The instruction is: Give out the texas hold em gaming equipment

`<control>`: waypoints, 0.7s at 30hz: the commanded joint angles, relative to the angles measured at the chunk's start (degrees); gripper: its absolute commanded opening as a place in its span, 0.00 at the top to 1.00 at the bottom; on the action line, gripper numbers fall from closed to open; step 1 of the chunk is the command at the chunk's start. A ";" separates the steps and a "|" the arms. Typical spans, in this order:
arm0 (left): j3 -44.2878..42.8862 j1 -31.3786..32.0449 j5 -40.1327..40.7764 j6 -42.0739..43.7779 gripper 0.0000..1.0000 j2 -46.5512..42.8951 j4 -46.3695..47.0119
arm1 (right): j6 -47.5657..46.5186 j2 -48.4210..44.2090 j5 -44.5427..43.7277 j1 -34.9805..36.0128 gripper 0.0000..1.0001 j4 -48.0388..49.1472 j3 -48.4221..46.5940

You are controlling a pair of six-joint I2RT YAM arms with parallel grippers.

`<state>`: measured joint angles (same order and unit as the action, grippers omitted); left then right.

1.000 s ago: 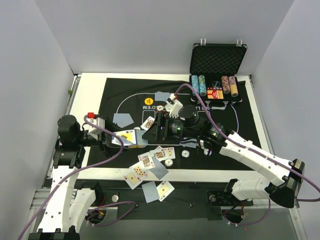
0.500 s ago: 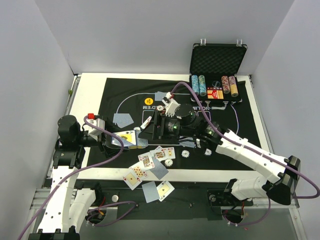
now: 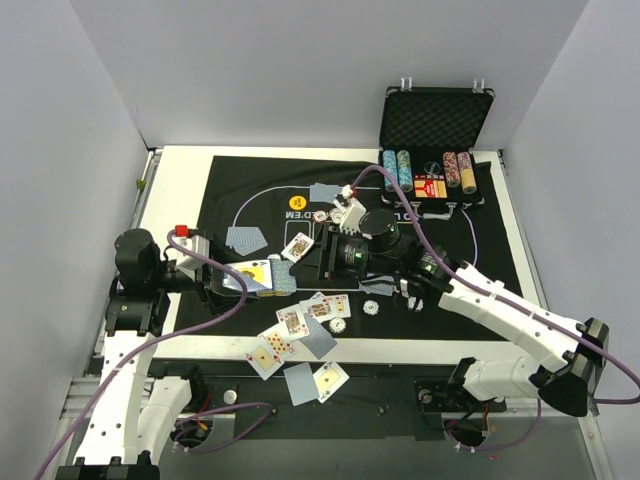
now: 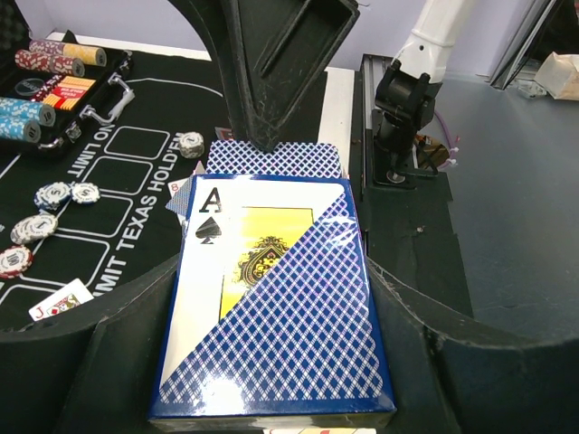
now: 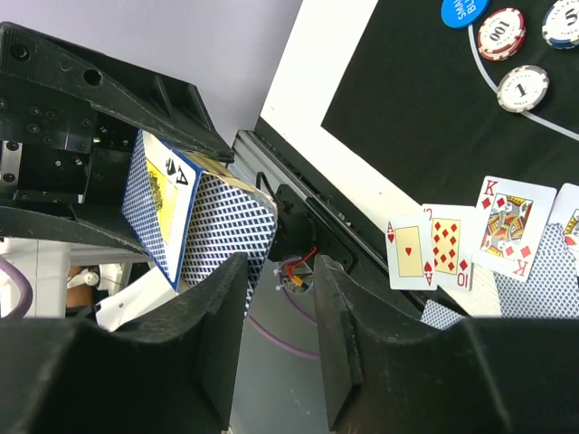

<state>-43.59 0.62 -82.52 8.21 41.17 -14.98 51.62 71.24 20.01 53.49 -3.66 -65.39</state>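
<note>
My left gripper is shut on a deck of cards with a blue-checked wrapper and an ace of spades face. A blue-backed card sticks out of its far end. My right gripper is open and empty, just right of the deck, with its fingers pointing at the deck. A face-up card lies on the mat beside it. More cards lie at the mat's near edge. Loose chips and a yellow button lie on the mat. A blue button shows in the right wrist view.
The open black case at the back right holds rows of chips. Face-down cards lie left on the black felt mat. Two cards lie off the mat near the arm bases.
My right gripper reached left toward the deck, then drew back to the right. The card beside it was partly covered by it half a second ago and now shows more. The left arm held still.
</note>
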 commanded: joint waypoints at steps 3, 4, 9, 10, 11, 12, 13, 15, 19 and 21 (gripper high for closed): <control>-3.78 -0.27 -1.77 0.85 1.00 -0.30 0.22 | 0.33 -3.04 0.38 -1.37 0.73 0.50 1.49; -3.61 -0.36 -1.68 0.93 1.00 -0.21 0.22 | 0.33 -3.39 0.38 -1.55 0.73 0.32 1.49; -3.25 -0.36 -1.33 1.11 1.00 -0.12 0.30 | 1.03 -4.97 -0.41 -2.25 0.62 0.58 1.14; -3.08 -0.36 -1.24 1.20 1.00 -0.04 0.31 | 1.29 -5.15 -0.50 -2.17 0.57 0.85 1.05; -3.16 -0.36 -1.33 1.11 1.00 0.05 0.39 | 1.47 -5.15 -0.41 -1.99 0.55 1.20 0.96; -3.16 -0.27 -1.24 1.20 1.00 0.14 0.39 | 1.64 -4.80 -0.24 -1.82 0.51 1.64 0.79; -3.08 -0.36 -1.15 1.20 1.00 0.14 0.48 | 1.82 -4.10 -0.06 -1.47 0.50 1.99 0.70; -3.16 -0.36 -1.15 1.20 1.00 0.32 0.57 | 1.74 -2.44 0.64 -0.50 0.48 2.34 0.00; -3.43 -0.36 -0.89 1.20 1.00 0.40 0.74 | 1.91 1.26 2.40 0.47 0.49 2.69 -1.59; -3.43 -0.36 -0.89 1.20 1.00 0.49 0.74 | 2.26 2.14 3.02 0.65 0.51 3.13 -1.76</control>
<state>-44.29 0.64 -82.48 8.27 41.71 -15.22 53.15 71.16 20.91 53.43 -3.07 -64.90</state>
